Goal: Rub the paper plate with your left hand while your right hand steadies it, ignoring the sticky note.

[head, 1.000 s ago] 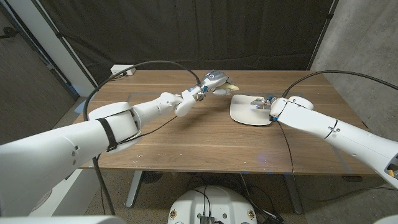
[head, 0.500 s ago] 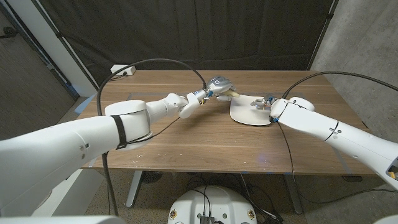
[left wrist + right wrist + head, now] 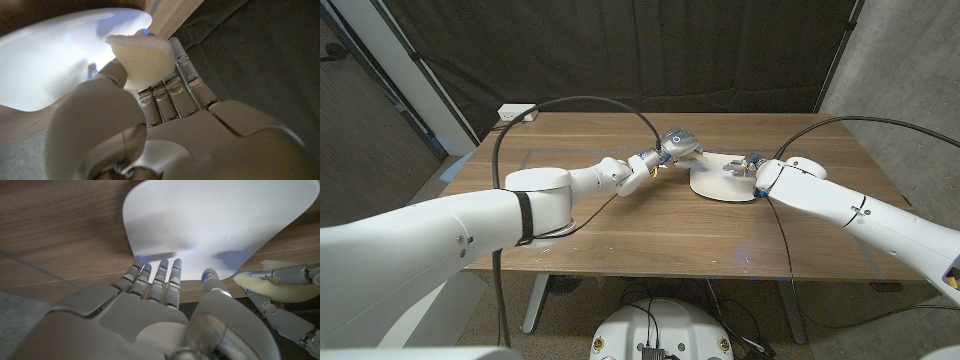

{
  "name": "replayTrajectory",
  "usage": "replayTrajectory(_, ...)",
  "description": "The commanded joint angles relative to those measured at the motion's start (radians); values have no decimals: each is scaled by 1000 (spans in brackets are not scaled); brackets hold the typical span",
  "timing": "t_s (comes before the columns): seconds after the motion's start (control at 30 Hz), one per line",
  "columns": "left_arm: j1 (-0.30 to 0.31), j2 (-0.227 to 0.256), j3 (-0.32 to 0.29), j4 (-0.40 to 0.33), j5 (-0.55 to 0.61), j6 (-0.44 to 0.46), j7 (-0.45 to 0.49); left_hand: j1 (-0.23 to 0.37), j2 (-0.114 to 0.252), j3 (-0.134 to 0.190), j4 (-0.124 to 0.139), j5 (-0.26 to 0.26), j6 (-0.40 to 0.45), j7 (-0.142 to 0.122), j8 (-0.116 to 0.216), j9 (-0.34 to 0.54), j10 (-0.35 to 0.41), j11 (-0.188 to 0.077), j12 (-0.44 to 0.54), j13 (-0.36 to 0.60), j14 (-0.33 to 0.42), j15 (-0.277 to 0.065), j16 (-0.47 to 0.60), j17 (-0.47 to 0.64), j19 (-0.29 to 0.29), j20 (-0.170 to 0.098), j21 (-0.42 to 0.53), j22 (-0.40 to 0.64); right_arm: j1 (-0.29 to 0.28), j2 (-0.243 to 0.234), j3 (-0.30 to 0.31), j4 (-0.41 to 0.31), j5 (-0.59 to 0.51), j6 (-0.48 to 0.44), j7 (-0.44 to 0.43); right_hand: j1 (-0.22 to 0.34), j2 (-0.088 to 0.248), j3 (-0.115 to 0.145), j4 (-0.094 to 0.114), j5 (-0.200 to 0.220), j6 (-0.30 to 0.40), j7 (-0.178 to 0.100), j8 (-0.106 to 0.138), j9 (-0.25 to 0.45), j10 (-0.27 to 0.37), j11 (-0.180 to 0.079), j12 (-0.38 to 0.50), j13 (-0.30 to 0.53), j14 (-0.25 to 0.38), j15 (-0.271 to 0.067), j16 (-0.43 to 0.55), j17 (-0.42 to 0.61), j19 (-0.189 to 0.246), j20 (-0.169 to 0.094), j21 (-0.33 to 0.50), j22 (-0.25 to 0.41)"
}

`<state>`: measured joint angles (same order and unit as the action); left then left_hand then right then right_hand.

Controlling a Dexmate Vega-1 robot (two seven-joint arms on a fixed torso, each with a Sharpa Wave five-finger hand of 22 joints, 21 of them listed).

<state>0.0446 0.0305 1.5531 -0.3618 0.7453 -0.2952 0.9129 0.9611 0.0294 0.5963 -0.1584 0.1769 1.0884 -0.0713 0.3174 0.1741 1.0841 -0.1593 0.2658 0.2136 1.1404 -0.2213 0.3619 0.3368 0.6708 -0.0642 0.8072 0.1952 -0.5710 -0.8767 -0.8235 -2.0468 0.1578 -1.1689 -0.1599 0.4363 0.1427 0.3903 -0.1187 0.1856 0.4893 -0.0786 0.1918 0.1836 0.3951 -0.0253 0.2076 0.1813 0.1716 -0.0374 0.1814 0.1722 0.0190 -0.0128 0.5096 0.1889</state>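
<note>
A: Which step is being worked on?

B: The approach, I'd judge. The left hand (image 3: 678,143) is hovering at the far-left edge of the paper plate (image 3: 715,184), gripping a pale sponge (image 3: 142,61) between thumb and fingers. The rubbing itself is not looking begun.

A: And the plate is sitting where?

B: It is lying on the wooden table (image 3: 620,225), with the right hand (image 3: 745,166) at its right side.

A: Is that hand steadying it?

B: Seemingly. Its fingers (image 3: 160,280) are reaching over the plate's rim, spread and grasping nothing; whether they are pressing down, I cannot tell.

A: What is the next move calling for?

B: Probably lowering the sponge onto the plate's face and sweeping it across, while the right hand is bearing down so the light plate is not sliding.

A: The arms' pose?

B: Both are stretching forward, converging on the plate.
</note>
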Motion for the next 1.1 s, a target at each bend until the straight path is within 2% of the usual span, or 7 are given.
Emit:
replayTrajectory(0.03,28,-54,36,8,-36,133,-32,40,28,2,11,-2,30,-1,-14,4,-1,-16,-14,-2,11,-10,-4,8,-10,-69,7,1,-7,-3,6,1,5,11,0,-7,3,-2,2,-3,2,-3,-1,6,7,1,7,3,5,-15,4,3,0,-3,-5,3)
replayTrajectory(0.27,47,-40,30,-71,-78,222,-32,39,26,1,13,-3,37,-8,-21,3,5,-16,-19,-5,16,-11,-4,12,-11,-67,13,0,-12,-3,13,4,8,15,-3,-7,2,-3,1,-3,2,-3,-1,6,7,-2,7,3,5,-15,3,3,0,-3,-6,4)
replayTrajectory(0.5,50,-67,34,-71,-116,279,-79,37,25,0,15,-3,40,-10,-30,3,9,-17,-24,-8,22,-10,-5,15,-11,-65,18,-1,-13,-2,18,11,11,20,-2,-8,2,-4,1,-3,2,-4,-1,6,8,-1,7,3,5,-16,3,3,-1,-2,-7,4)
replayTrajectory(0.7,30,-94,68,-71,-102,320,-188,36,19,-1,15,-3,37,-15,-40,3,5,-18,-32,-10,19,-11,-10,16,-14,-68,21,-2,-18,-5,24,12,12,28,-3,-8,2,-5,1,-3,2,-4,-1,6,10,1,7,3,5,-15,3,3,-1,-1,-7,4)
replayTrajectory(0.83,21,-115,77,-71,-100,345,-272,33,17,-1,18,-4,27,-19,-58,3,-14,-28,-48,-13,10,-9,-20,16,-29,-66,22,-3,-21,-7,28,12,14,33,-2,-9,2,-5,1,-3,1,-4,-1,6,11,-2,8,3,5,-15,4,3,0,-2,-7,4)
replayTrajectory(0.97,13,-134,86,-71,-94,369,-331,29,21,0,26,-7,-8,-30,-95,4,-47,-34,-72,-17,-16,-10,-41,17,-63,-50,21,-5,-26,-9,36,13,18,35,-3,-9,2,-5,1,-3,1,-4,-1,6,11,-2,8,3,5,-15,3,3,-1,-1,-8,4)
replayTrajectory(1.1,2,-152,91,-71,-94,394,-401,9,41,0,49,-4,-77,-48,-129,5,-108,-37,-87,-17,-57,-8,-67,21,-96,-40,19,-6,-29,-14,41,14,20,40,-1,-10,2,-6,1,-3,1,-4,-1,6,11,0,8,3,5,-14,3,3,-1,-1,-8,4)
